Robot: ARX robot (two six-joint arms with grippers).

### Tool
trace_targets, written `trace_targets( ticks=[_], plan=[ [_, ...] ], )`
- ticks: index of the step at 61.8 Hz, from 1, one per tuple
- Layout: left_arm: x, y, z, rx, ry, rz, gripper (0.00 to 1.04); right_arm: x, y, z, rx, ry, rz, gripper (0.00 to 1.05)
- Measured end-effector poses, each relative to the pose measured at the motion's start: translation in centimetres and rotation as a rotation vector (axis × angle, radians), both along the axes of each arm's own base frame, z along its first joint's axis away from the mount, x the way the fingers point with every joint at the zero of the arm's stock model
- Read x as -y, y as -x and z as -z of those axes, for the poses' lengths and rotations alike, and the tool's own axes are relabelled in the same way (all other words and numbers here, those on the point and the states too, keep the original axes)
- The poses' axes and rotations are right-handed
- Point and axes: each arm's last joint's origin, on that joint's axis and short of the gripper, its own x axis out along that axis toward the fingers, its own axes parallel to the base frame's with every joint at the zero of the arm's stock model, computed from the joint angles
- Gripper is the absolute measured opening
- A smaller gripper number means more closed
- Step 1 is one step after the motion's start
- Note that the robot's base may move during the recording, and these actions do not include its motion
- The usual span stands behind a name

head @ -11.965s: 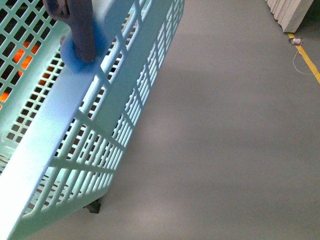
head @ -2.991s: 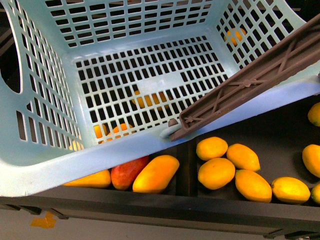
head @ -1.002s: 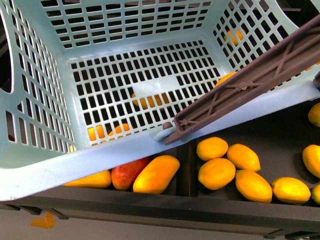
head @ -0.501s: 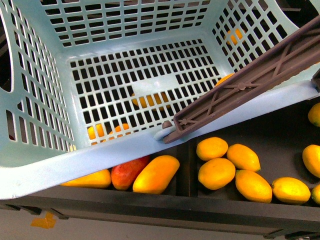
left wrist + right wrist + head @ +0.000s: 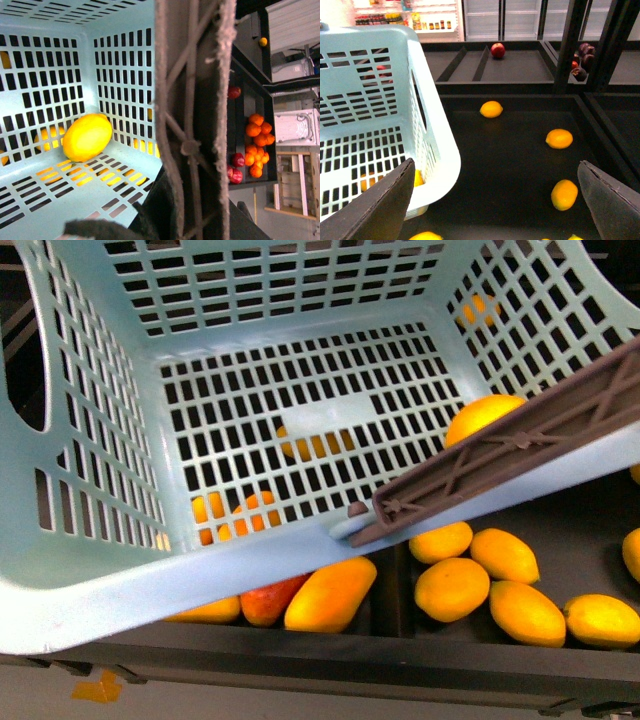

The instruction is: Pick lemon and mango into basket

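Note:
The light teal basket (image 5: 120,585) fills the front view, held over dark fruit bins. My left gripper (image 5: 187,212) is shut on its brown handle (image 5: 192,100), which crosses the front view (image 5: 500,455). One yellow oval lemon (image 5: 87,136) lies on the basket floor in a corner; it also shows in the front view (image 5: 480,417), partly behind the handle. Mangoes (image 5: 330,595) lie in the bin under the basket's near rim. My right gripper (image 5: 495,205) is open and empty beside the basket wall (image 5: 437,150), above loose lemons (image 5: 564,194).
A red-and-orange fruit (image 5: 270,600) lies between mangoes. Several lemons (image 5: 452,588) sit in the right bin, past a dark divider (image 5: 388,590). The right wrist view shows more lemons (image 5: 559,138), a red apple (image 5: 497,50) and shelf posts (image 5: 572,35). Oranges (image 5: 256,145) lie beyond the handle.
The basket has shifted slightly against the bins below. The yellow fruit in its right corner, partly visible earlier, now shows more fully behind the handle.

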Motion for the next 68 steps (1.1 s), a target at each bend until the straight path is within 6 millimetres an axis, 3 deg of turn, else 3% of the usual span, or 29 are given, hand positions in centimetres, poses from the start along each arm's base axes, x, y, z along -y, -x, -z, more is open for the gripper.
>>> trace_targets(
  ticks=[68],
  plan=[
    [-0.29,-0.24,-0.01,0.002,-0.002,-0.018,0.06,0.00,0.09,0.23,-0.007,0.000,-0.004,0.96]
  ],
)
